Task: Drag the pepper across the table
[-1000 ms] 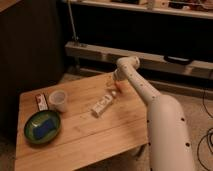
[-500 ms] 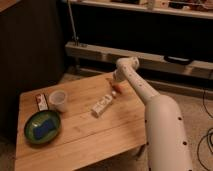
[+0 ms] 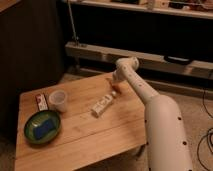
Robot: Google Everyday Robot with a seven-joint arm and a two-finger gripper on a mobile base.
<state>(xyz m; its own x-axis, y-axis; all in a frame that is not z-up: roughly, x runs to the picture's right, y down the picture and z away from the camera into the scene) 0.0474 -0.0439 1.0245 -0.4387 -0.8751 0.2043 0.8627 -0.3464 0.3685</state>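
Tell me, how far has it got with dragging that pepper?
Reaching looks done: the gripper is down at the table's far edge, right over the pepper, which lies beside the white tube. The contact or drag seems in hand. Nearly all the pull across the table is left.

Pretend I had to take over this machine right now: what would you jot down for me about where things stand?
Gripper: down at the far right part of the table, right over the pepper. It has a hold on it.
Pepper: a small orange-red bit just below the gripper, close to the upper end of the white tube.
Also on the table: a clear cup, a green bowl with a blue thing in it, and a small red-and-white packet, all on the left.
Done: the arm has reached the pepper.
Left: drag it across the tabletop.
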